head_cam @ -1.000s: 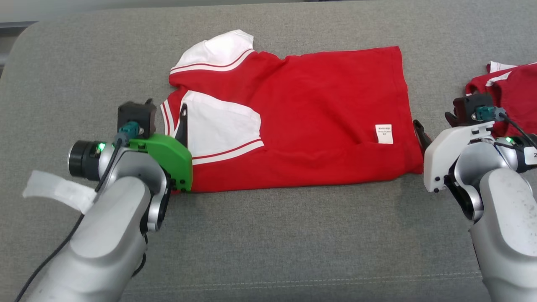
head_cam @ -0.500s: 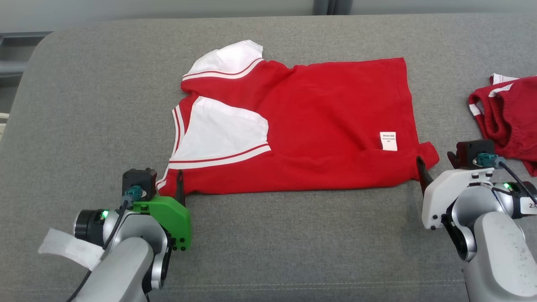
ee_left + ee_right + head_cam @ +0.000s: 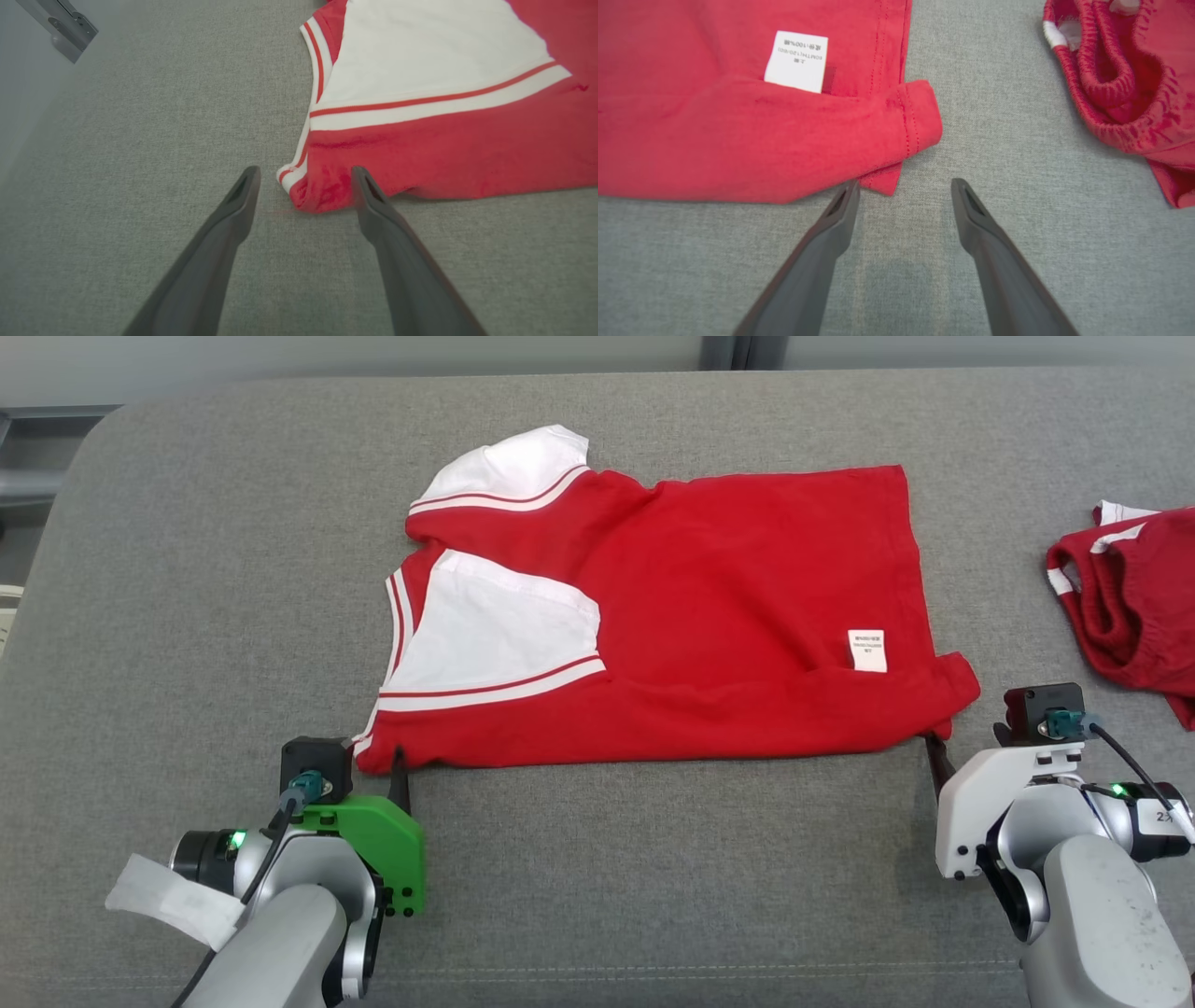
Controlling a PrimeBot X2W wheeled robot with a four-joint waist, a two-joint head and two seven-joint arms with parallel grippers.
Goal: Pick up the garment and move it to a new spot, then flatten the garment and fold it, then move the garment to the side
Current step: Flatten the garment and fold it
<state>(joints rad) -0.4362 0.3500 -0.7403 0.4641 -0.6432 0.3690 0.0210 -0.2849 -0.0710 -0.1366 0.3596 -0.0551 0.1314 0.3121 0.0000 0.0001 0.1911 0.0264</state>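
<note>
Grey cushion: left hand, right hand wide open, empty, at garment corners.

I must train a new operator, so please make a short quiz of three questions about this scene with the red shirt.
1. True or false: the left gripper and the right gripper both stand open.
2. The white care label on the red and white shirt lies nearer which gripper? A) left B) right
3. Fill in: the crumpled red shorts lie on the robot's ___ of the shirt.
Key: 1 true; 2 B; 3 right.
</note>
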